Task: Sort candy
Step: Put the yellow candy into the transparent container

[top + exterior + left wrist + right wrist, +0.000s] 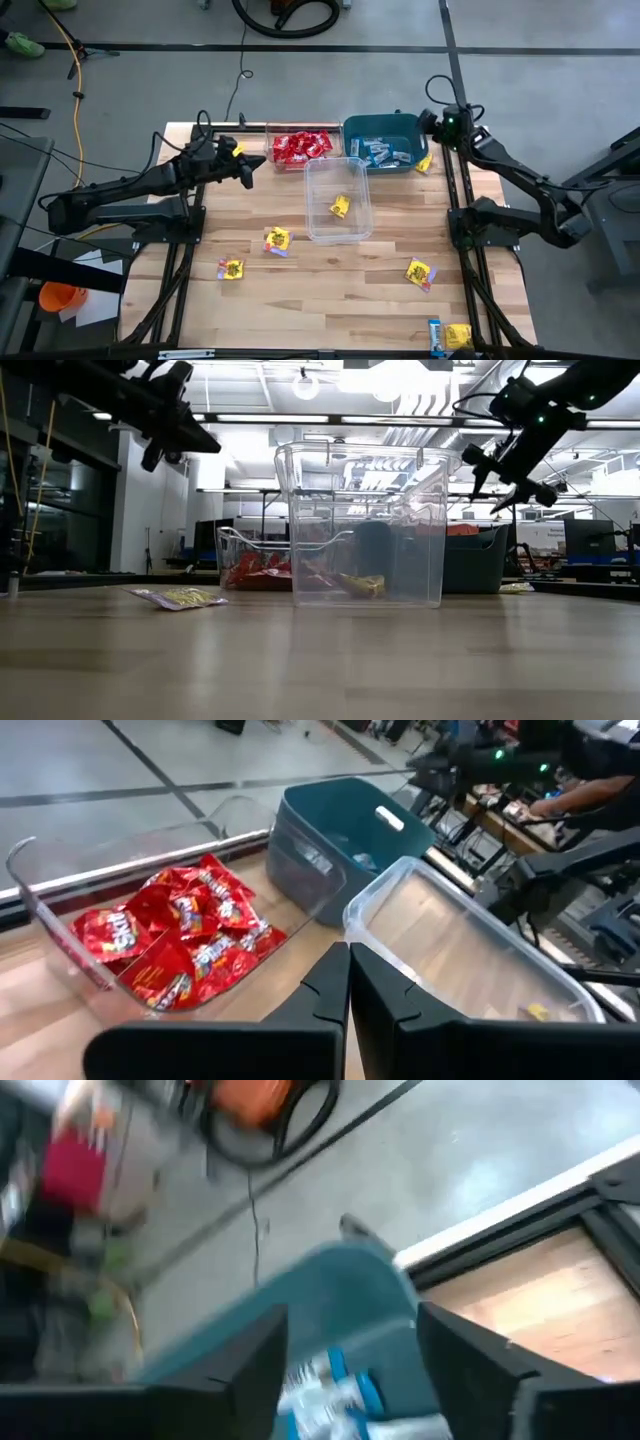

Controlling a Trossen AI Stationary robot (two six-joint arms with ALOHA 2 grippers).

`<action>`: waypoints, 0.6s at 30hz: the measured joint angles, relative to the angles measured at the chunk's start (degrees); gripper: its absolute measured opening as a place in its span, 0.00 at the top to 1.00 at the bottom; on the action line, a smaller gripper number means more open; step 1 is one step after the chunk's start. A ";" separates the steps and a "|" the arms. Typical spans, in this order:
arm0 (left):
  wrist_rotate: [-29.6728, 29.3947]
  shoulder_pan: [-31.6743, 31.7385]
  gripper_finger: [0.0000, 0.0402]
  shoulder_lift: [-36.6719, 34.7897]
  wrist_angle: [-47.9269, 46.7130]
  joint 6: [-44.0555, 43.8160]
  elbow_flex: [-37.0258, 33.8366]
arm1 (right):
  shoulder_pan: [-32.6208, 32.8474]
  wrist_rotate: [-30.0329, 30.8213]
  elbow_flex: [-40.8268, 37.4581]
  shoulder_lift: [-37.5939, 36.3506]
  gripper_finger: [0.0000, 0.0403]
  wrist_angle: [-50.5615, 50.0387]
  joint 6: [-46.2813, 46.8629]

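Red candy (300,147) fills a clear tub at the far edge. Light blue candy (385,152) lies in the teal bin (352,132) beside it. One yellow candy (340,207) lies in a second clear tub (312,200) at mid-table. My left gripper (250,172) hangs shut and empty in the air just left of the red tub; its shut fingers (348,990) show in the left wrist view. My right gripper (350,1370) stands open above the teal bin's far right corner (428,122), nothing between its fingers; blue packets (330,1380) show below them in the bin.
Loose yellow packets lie on the wood: (277,240), (232,268), (419,272), (457,336), and one by the teal bin (425,163). A blue packet (434,330) lies near the front right corner. The near half of the table holds only these.
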 joint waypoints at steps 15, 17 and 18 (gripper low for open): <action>2.39 0.04 1.00 -0.55 -0.71 1.98 0.00 | 6.57 13.76 0.00 -8.46 0.40 -7.14 18.24; 3.96 0.04 1.00 -0.55 -0.70 2.94 0.00 | 9.11 17.80 0.00 -13.00 0.40 -9.68 19.91; 4.62 0.04 1.00 -0.54 -0.68 3.08 0.00 | 10.42 19.42 0.00 -15.23 0.40 -12.15 21.07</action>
